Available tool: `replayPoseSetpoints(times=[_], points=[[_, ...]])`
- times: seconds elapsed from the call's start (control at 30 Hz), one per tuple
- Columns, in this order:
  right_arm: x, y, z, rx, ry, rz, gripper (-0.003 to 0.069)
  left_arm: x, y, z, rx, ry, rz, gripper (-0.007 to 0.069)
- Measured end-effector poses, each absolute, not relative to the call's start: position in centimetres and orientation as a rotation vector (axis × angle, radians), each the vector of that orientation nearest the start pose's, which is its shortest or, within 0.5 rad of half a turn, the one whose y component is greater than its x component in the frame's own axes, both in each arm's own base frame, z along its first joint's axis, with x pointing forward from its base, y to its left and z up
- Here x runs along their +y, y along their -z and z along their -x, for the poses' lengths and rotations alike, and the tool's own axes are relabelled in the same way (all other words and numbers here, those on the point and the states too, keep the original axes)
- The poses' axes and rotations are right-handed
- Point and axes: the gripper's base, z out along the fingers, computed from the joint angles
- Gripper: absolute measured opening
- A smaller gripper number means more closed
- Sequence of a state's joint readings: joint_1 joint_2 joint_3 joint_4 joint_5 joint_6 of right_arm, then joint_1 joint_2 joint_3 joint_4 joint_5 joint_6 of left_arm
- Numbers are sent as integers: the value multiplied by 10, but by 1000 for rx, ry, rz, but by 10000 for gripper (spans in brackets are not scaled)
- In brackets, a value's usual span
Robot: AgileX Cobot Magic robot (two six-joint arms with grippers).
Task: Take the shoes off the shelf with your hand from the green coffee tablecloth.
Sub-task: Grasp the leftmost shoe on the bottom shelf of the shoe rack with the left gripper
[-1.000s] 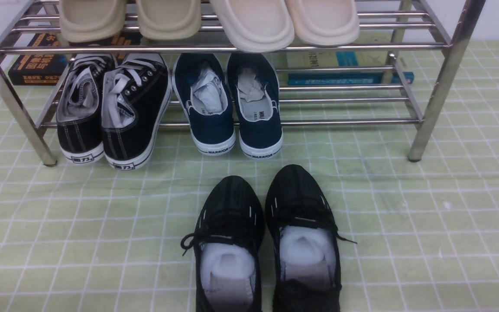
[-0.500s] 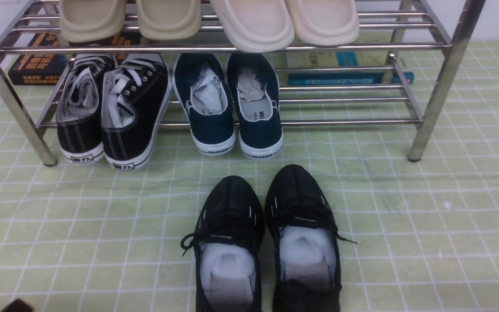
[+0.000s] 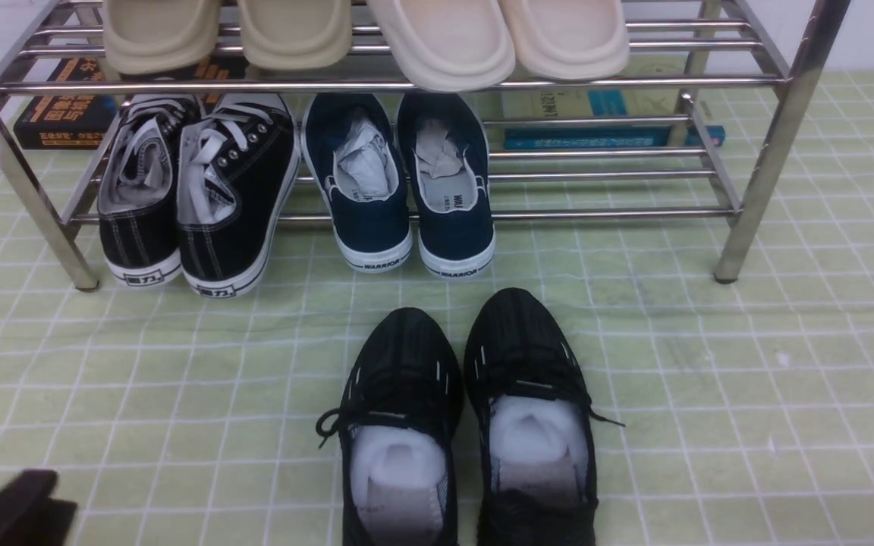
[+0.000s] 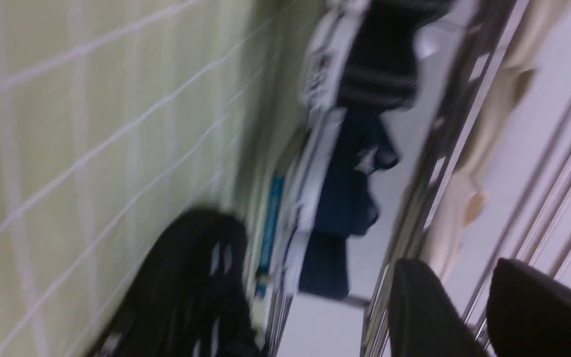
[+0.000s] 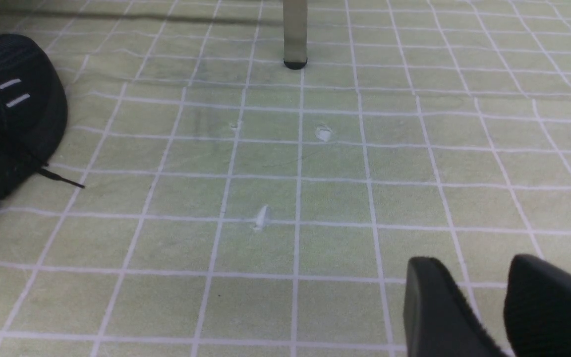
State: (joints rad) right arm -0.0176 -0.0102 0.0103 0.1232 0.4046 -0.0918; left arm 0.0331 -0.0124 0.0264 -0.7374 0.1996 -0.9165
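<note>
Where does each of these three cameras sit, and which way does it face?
Front view: between the arms, facing forward at the shelf; the left claw pokes in.
Left wrist view: on the left arm, rolled sideways, facing the shelf; claw tips show.
Right wrist view: on the right arm, facing the green cloth; right claw shows.
Shared: all three catch the black mesh sneakers.

Moving left gripper (image 4: pixel 456 270) low at near-left, wrist rolled sideways, jaws slightly apart; hovering right gripper (image 5: pixel 469 263) low, jaws slightly apart.
</note>
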Motion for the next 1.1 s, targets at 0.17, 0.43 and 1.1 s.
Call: replayPoseSetpoints(times=[0.17, 0.43, 1.1], points=[[3, -174, -52, 1885, -46, -3, 237, -10, -222, -51, 1373, 1080, 935, 132], [3, -174, -52, 1885, -47, -3, 237, -26, -285, -80, 1859, 840, 610, 1], [3, -174, -52, 1885, -47, -3, 237, -1, -338, -303, 2497, 278, 413, 407]])
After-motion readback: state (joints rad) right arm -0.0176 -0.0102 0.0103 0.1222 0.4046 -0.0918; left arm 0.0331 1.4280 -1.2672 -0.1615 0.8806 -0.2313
